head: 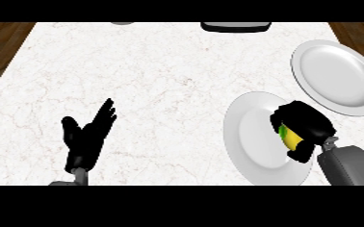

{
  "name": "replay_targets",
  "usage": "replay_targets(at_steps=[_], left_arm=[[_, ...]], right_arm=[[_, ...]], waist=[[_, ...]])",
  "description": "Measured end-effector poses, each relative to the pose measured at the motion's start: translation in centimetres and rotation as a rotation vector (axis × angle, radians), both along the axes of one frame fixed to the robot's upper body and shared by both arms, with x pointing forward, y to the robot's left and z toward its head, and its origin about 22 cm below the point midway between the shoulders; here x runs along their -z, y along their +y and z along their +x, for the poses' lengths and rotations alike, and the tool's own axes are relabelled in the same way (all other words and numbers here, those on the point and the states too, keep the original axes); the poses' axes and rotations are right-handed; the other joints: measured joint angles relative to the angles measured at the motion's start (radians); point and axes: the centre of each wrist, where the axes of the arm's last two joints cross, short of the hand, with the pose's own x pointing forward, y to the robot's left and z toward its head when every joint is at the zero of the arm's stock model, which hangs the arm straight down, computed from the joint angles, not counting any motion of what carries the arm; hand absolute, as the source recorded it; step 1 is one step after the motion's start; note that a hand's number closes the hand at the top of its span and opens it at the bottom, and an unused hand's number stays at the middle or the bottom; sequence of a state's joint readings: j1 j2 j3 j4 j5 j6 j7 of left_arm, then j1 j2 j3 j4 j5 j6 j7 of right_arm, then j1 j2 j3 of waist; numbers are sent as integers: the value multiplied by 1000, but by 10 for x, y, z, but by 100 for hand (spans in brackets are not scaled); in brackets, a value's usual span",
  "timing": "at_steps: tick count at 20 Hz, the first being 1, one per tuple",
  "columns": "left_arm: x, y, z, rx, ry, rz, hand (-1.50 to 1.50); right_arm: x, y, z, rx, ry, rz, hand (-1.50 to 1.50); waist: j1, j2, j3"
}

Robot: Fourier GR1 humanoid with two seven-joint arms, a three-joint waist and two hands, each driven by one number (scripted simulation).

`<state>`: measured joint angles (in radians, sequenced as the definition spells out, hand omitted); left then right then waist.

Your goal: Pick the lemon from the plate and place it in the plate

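Note:
A yellow-green lemon [289, 137] sits on the right part of the near white plate [250, 137], mostly hidden. My right hand [305, 125] is curled round the lemon, covering it from above and from the right. A second white plate [328, 74] lies farther back at the right edge, holding nothing. My left hand [86, 137] rests open at the lower left, fingers up, far from both plates.
The white marble counter [156, 77] fills the view, with brown wood at its far left and right corners. A dark object [235, 26] sits at the back edge, and a small grey one [122, 23] left of it.

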<state>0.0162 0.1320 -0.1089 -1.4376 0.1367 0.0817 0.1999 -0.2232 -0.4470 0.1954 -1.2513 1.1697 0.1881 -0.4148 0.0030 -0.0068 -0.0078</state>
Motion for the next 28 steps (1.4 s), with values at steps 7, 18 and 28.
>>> replay_targets(at_steps=[7, 18, 28], left_arm=[[-3, -1, 2, -9, 20, 1, 0], [3, 4, -2, -29, 12, 3, 0], [1, 4, -1, -10, 6, -2, 0]], right_arm=[[2, 14, -12, 62, -98, 105, 150], [-27, 97, -57, 469, -398, 551, 150], [-61, 66, -77, 766, -583, 849, 150]], waist=[[-11, 0, 1], [-31, -5, 7], [-12, 3, 9]])
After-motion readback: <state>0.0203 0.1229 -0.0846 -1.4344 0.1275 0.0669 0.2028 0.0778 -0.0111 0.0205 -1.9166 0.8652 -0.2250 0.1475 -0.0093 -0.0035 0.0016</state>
